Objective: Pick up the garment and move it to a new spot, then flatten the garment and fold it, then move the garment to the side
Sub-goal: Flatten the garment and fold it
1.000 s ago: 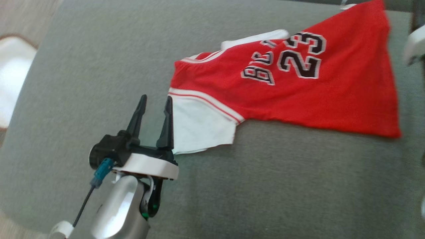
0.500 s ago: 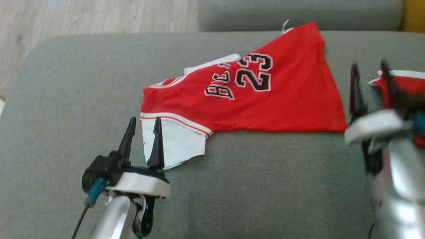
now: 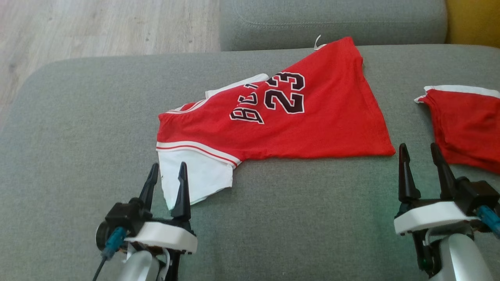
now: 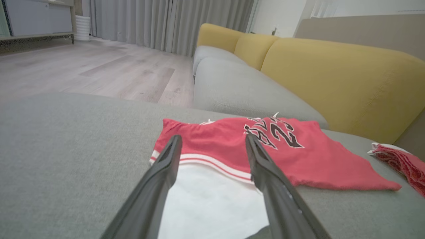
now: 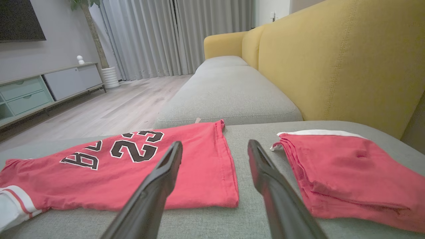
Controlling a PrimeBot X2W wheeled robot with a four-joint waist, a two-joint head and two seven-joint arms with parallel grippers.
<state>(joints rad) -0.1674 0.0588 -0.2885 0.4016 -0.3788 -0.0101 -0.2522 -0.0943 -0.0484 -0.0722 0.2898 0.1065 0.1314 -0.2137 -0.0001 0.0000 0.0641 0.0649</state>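
The garment (image 3: 312,125) is a red jersey with a black "23" and a white sleeve (image 3: 195,179). It lies mostly flat across the grey sofa seat (image 3: 78,136). My left gripper (image 3: 168,166) is open at the sleeve's near corner, its right finger over the white cloth. In the left wrist view the open left gripper (image 4: 212,136) frames the sleeve and the jersey (image 4: 315,159). My right gripper (image 3: 418,146) is open and empty just short of the jersey's hem corner. The right wrist view shows the right gripper (image 5: 215,143) beside the jersey (image 5: 186,166).
A second red garment (image 3: 468,125), folded, lies on the seat to the right, also in the right wrist view (image 5: 348,172). The yellow backrest (image 5: 332,66) rises behind. Another grey cushion (image 3: 332,19) lies beyond. Wooden floor (image 3: 97,27) is past the seat's left edge.
The head camera has swung, so the whole picture shifted. My right gripper has come into view at the lower right, open. The jersey lies as before.
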